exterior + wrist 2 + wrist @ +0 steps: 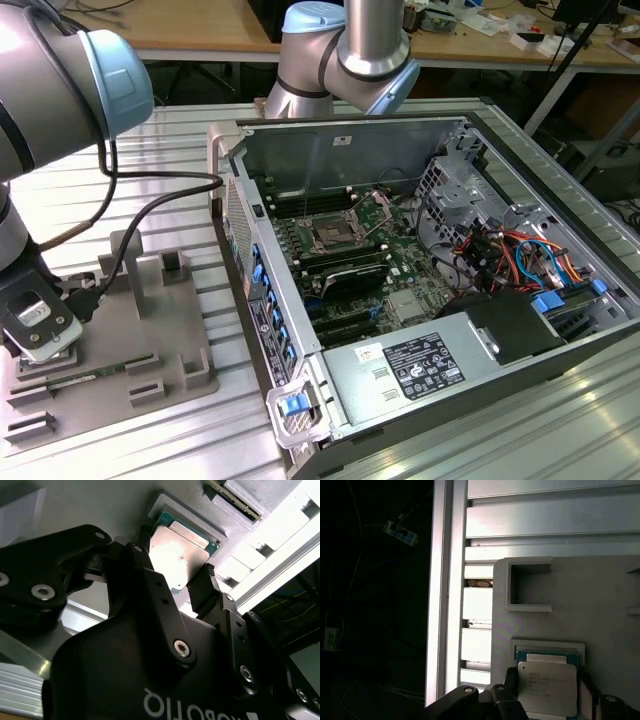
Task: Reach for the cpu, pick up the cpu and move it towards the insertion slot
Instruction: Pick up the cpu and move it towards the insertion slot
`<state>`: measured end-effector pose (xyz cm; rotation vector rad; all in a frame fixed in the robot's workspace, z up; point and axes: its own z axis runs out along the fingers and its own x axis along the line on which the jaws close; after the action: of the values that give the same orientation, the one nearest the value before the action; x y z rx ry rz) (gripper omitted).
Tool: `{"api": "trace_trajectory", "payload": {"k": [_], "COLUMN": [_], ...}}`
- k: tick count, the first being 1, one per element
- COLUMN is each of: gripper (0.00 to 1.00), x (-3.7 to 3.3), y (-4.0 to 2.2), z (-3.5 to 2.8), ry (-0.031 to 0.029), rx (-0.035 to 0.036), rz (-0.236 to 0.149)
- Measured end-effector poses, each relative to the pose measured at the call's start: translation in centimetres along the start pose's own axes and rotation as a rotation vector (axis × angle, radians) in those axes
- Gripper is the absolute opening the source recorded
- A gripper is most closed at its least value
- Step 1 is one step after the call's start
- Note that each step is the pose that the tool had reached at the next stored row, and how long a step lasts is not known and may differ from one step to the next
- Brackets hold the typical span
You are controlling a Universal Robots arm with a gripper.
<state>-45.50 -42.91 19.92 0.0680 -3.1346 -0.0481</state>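
Exterior view: gripper (40, 338) low over the grey tray (165, 335), lower left; insertion slot (330, 236) mid-frame. Second wrist view: jaws flank the cpu (177, 555); clamped or not, I cannot tell. First wrist view: it sits in its recess, where an uneven pinch might tilt it.

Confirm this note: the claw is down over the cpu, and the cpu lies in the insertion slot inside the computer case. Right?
Not quite. The claw is down over the cpu, but the cpu lies in a recess of the grey tray, not in the insertion slot; the first wrist view shows it.
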Motion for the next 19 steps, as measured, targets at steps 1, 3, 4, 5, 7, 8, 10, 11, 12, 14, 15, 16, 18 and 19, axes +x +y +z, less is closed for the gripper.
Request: {"api": "trace_trajectory", "payload": {"k": [1, 3, 4, 5, 7, 8, 10, 11, 12, 14, 15, 16, 18, 19], "gripper": [0.55, 0.55, 0.55, 0.55, 0.55, 0.55, 0.55, 0.55, 0.55, 0.55, 0.55, 0.55, 0.55, 0.55], "x": [0.00, 0.00, 0.00, 0.00, 0.00, 0.00, 0.00, 0.00, 0.00, 0.01, 0.01, 0.00, 0.00, 0.00], "y": [0.00, 0.00, 0.00, 0.00, 0.01, 0.01, 0.01, 0.01, 0.01, 0.01, 0.01, 0.01, 0.01, 0.01], "z": [-0.03, -0.09, -0.13, -0.16, -0.22, -0.23, -0.23, -0.23, -0.23, -0.31, -0.36, -0.42, -0.45, -0.48], "ry": [-0.0001, 0.0000, 0.0001, 0.0000, 0.0000, 0.0000, 0.0000, 0.0000, 0.0000, 0.0003, 0.0002, 0.0000, -0.0002, 0.0000], "rx": [-0.0001, 0.0000, 0.0000, 0.0001, 0.0000, 0.0000, 0.0000, 0.0000, 0.0000, 0.0001, 0.0001, 0.0000, -0.0001, 0.0000], "rz": [0.000, 0.000, 0.000, 0.000, 0.000, 0.000, 0.000, 0.000, 0.000, 0.000, 0.000, 0.000, 0.000, 0.000]}}
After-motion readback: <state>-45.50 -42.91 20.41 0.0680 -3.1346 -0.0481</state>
